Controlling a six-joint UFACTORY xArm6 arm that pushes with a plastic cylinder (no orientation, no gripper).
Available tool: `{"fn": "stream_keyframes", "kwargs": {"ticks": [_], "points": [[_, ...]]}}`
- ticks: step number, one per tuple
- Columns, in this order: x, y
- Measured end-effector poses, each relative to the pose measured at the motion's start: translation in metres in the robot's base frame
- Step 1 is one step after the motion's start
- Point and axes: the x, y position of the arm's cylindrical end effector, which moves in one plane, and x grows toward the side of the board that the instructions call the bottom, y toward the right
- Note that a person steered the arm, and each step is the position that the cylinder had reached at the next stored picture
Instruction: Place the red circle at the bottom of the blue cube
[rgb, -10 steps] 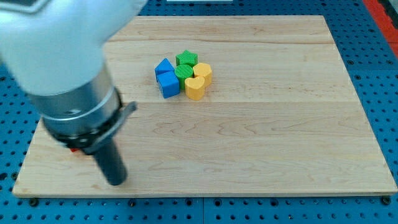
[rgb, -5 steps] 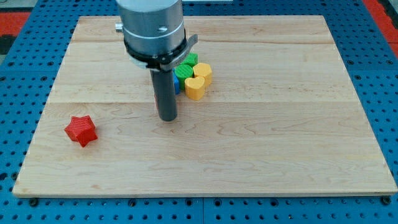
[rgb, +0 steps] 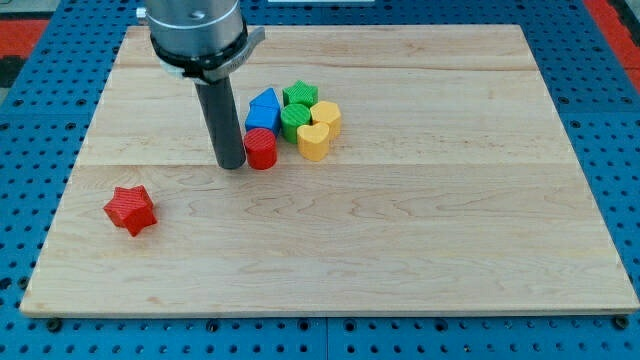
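The red circle stands on the wooden board, touching the lower edge of the blue blocks. It hides the lower part of them, so I cannot tell the blue cube from the other blue block. My tip rests on the board just to the left of the red circle, close to or touching it. The rod rises from there to the arm's grey body at the view's top left.
A green star, a green circle, a yellow heart and another yellow block crowd the blue blocks' right side. A red star lies alone at the lower left.
The arm swung from the lower left to the cluster, then shifted a little left. The red circle, unseen before, now shows below the blue blocks, and the red star is uncovered.
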Motion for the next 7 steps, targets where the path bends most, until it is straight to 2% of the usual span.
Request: {"fn": "stream_keyframes", "kwargs": {"ticks": [3,4,5,6,7], "points": [[-0.002,0.024],[0.023,0.015],[0.097,-0.048],[0.11,-0.154],[0.096,-0.199]]}}
